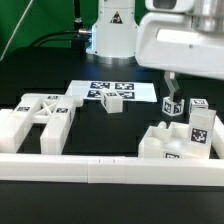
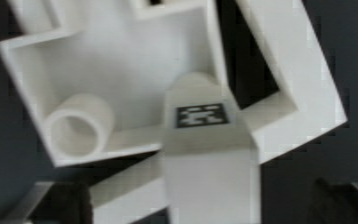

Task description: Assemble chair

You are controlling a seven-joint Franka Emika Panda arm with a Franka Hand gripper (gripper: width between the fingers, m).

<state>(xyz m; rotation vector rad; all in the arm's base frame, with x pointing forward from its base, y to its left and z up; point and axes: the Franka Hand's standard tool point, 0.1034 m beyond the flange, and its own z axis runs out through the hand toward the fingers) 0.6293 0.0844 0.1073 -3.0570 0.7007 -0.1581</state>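
Note:
White chair parts with tag markers are spread over the black table. My gripper [image 1: 170,92] hangs at the exterior view's right, just above an upright tagged leg [image 1: 172,106]. In the wrist view that leg [image 2: 202,150] runs between my dark fingers [image 2: 41,204], with gaps on both sides, so the gripper [image 2: 194,206] is open and holds nothing. Behind the leg lies a slotted white panel [image 2: 105,70] with a round peg [image 2: 76,130]. Two small tagged blocks stand behind the upright leg. An X-shaped panel [image 1: 40,115] lies at the left and a small cube [image 1: 112,100] in the middle.
The marker board [image 1: 118,88] lies flat behind the cube. A long white border rail [image 1: 100,168] runs along the front of the table. The robot base [image 1: 112,30] stands at the back, and the large white housing [image 1: 185,40] fills the upper right.

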